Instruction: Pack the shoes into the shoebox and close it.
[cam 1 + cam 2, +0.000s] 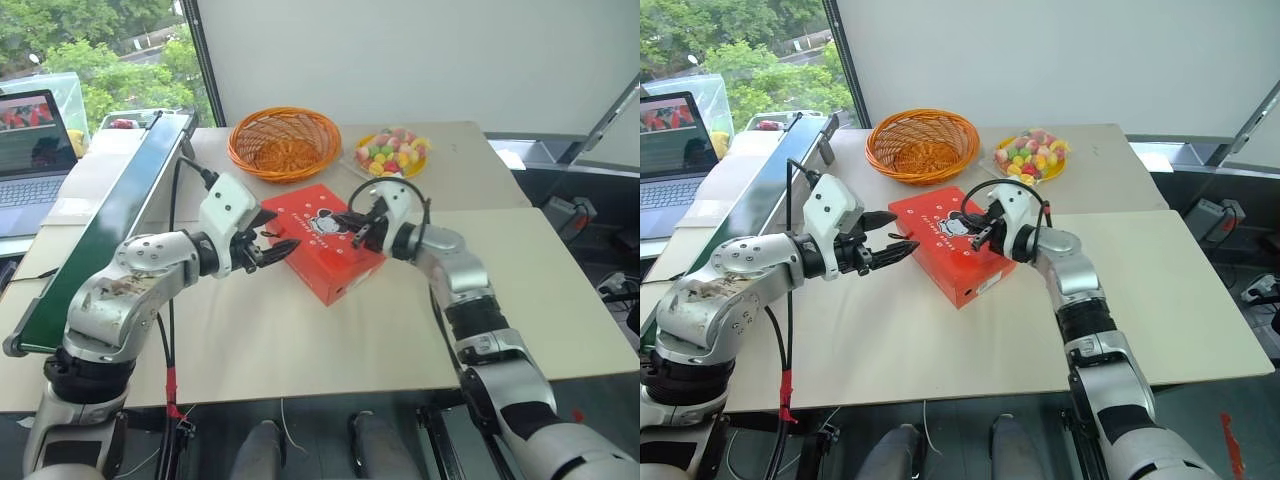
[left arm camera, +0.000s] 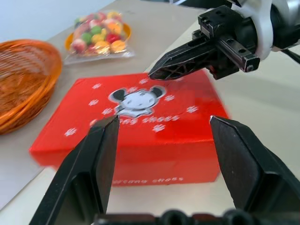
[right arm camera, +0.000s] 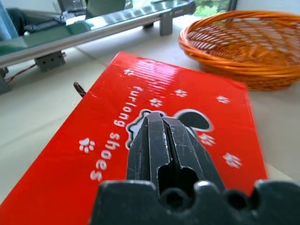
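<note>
Risk of skidding the shut box [image 1: 323,240] toward the basket [image 1: 284,142]: right hand [image 1: 352,229], pressed together, over lid; left hand [image 1: 275,248], spread, just beside it.

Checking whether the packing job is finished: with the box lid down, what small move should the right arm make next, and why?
Probably press down lightly, then lift away. The shoebox lid looks closed, and the shut right gripper hovers over its logo, while the open left gripper waits at the box's left side. A light press would confirm the lid is seated.
</note>
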Robot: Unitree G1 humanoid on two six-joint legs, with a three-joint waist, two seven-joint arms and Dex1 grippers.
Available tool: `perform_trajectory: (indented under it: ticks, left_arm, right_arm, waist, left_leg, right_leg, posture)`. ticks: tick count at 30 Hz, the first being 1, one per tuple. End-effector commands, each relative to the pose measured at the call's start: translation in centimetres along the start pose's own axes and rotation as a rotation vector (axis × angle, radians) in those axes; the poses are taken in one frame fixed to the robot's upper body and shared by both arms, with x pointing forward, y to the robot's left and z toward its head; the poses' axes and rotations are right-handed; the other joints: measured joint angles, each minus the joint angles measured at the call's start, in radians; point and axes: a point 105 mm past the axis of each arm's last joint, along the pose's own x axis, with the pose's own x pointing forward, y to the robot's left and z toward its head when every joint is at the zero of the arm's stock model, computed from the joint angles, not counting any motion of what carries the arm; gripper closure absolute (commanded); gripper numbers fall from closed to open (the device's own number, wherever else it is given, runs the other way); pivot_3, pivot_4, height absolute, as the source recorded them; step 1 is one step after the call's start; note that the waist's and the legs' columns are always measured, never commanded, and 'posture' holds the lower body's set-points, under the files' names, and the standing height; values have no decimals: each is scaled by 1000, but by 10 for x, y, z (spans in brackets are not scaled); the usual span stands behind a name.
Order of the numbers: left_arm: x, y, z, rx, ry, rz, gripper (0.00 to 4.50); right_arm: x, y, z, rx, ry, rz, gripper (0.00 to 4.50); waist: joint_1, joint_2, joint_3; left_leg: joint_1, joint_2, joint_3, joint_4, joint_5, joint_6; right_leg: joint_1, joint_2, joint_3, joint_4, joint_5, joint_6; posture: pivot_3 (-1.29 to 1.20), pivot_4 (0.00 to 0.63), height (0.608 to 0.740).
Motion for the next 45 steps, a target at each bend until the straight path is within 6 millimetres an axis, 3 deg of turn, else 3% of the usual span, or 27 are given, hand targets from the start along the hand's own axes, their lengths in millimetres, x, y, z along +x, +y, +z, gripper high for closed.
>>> perform_trajectory:
  ticks: [1,6,9,12,14,17,22,26,31,36,45]
  left_arm:
    - [-4,4,6,36,-17,53,1221]
    - [-6,3,1,31,-9,75,1221]
    - [-6,4,1,28,-11,86,1221]
    - [-5,6,1,10,-17,99,1221]
    - [-6,8,-1,-10,-18,110,1221]
    - [-6,12,-2,-31,-26,121,1221]
    - [-4,16,-2,-56,-42,130,1221]
    - [-5,10,-3,-93,-61,75,1221]
    - [-18,-2,-7,-126,-82,-38,1221]
    - [-27,0,-14,-116,-51,-53,1221]
    - [-33,10,-22,-6,-12,-33,1221]
  right_arm:
    - [12,9,-17,-16,56,38,4463]
    - [16,31,-81,-45,276,93,4463]
    - [16,32,-87,-94,301,95,4463]
    - [21,30,-58,-53,186,95,4463]
    - [21,29,-22,28,57,117,4463]
    - [9,35,21,83,-66,186,4463]
    - [-26,41,59,-3,-100,252,4463]
    - [-52,39,52,-130,4,243,3393]
    - [-88,36,47,-187,90,237,1638]
    - [-108,37,51,-188,128,238,22]
    - [-125,21,46,-161,174,151,22]
  waist:
    - [2,0,0]
    - [-5,-2,-3]
    - [-5,-3,-4]
    - [-4,-3,-4]
    - [-4,-3,-4]
    - [-3,-2,-4]
    - [4,-1,-3]
    - [18,-1,-3]
    - [20,-1,-3]
    - [21,-1,-2]
    - [26,-1,-2]
  left_leg:
    - [0,0,0,0,0,0]
    - [4,0,0,0,0,0]
    - [16,1,1,-4,0,0]
    - [30,2,1,-7,-1,0]
    - [32,3,1,-7,-2,-1]
    - [28,4,0,-7,-2,-1]
    - [9,2,0,-3,-2,-1]
    - [3,2,0,-1,-2,-1]
    - [1,2,1,0,-2,-1]
    - [2,3,1,0,-2,-1]
    - [1,3,1,1,-2,0]
  right_leg:
    - [0,0,0,0,0,0]
    - [3,0,0,1,0,0]
    - [14,1,1,-1,-1,0]
    - [28,2,0,-7,-6,6]
    - [31,2,-1,-9,-7,7]
    - [27,3,-1,-8,-6,6]
    - [7,2,-1,0,-1,-1]
    - [1,1,-1,1,-2,-1]
    - [0,1,0,0,-2,-1]
    - [0,2,0,0,-4,2]
    - [0,2,0,-1,-5,3]
  posture:
    - [0,150,740]
    - [0,150,740]
    - [0,150,740]
    - [0,150,740]
    - [0,150,740]
    - [0,150,740]
    - [0,150,740]
    - [0,150,740]
    - [0,150,740]
    - [0,150,740]
    - [0,150,740]
